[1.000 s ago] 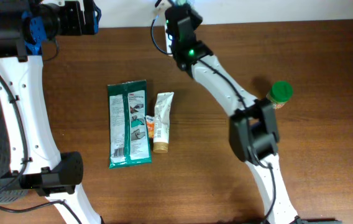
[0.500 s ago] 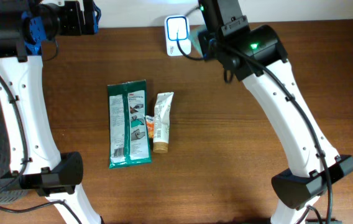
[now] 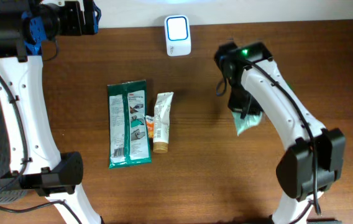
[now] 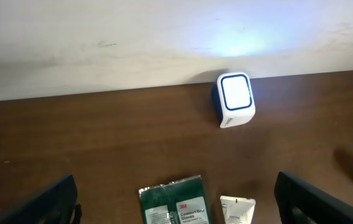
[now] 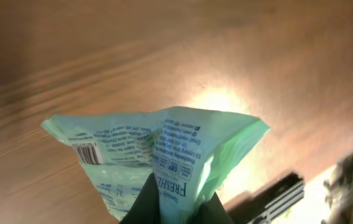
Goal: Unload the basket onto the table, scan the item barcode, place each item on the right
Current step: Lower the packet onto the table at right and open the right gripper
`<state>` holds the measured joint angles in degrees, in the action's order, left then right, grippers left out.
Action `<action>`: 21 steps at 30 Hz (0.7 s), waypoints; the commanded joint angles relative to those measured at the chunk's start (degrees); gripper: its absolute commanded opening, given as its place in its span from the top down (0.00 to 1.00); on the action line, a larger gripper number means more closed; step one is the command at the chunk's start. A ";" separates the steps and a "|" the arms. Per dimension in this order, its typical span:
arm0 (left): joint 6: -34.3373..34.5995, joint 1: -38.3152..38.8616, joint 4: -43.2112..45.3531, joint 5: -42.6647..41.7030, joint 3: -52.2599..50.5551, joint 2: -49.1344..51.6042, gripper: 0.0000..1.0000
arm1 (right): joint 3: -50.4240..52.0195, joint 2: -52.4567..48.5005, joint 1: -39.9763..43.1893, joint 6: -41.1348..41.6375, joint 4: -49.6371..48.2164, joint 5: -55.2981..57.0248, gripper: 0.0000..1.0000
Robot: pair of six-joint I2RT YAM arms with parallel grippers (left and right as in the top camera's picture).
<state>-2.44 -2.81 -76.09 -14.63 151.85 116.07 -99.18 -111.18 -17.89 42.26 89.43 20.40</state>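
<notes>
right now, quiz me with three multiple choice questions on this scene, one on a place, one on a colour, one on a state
1. Where does the scanner stand?
A) between the dark packet and the tube
B) at the far edge of the table
C) in the left tool

2. What colour is the pouch?
A) pale green
B) red
C) black

3. How is the right tool?
A) open over the tube
B) open and empty
C) shut on the pouch

Answers:
1 B, the overhead view shows it at the far edge.
2 A, the right wrist view shows pale green film.
3 C, its fingers pinch the pouch's lower edge.
</notes>
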 commanded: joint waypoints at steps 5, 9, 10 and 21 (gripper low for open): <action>-0.87 0.02 0.07 -0.61 0.87 -1.33 0.01 | 14.64 0.11 9.44 5.22 -10.67 0.00 0.96; -0.87 0.02 0.07 -0.61 0.87 -1.33 0.01 | 17.22 0.11 13.38 5.20 -13.00 -0.31 0.96; -0.87 0.02 0.07 -0.63 0.87 -1.33 0.01 | 17.27 0.11 13.99 5.20 -13.07 -0.28 0.96; -0.87 0.02 0.07 -0.63 0.87 -1.33 0.01 | 17.27 0.11 17.53 1.36 -13.40 -2.95 0.50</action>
<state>-2.44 -2.81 -76.09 -14.63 151.85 116.07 -82.15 -111.39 -0.49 45.71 76.01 18.96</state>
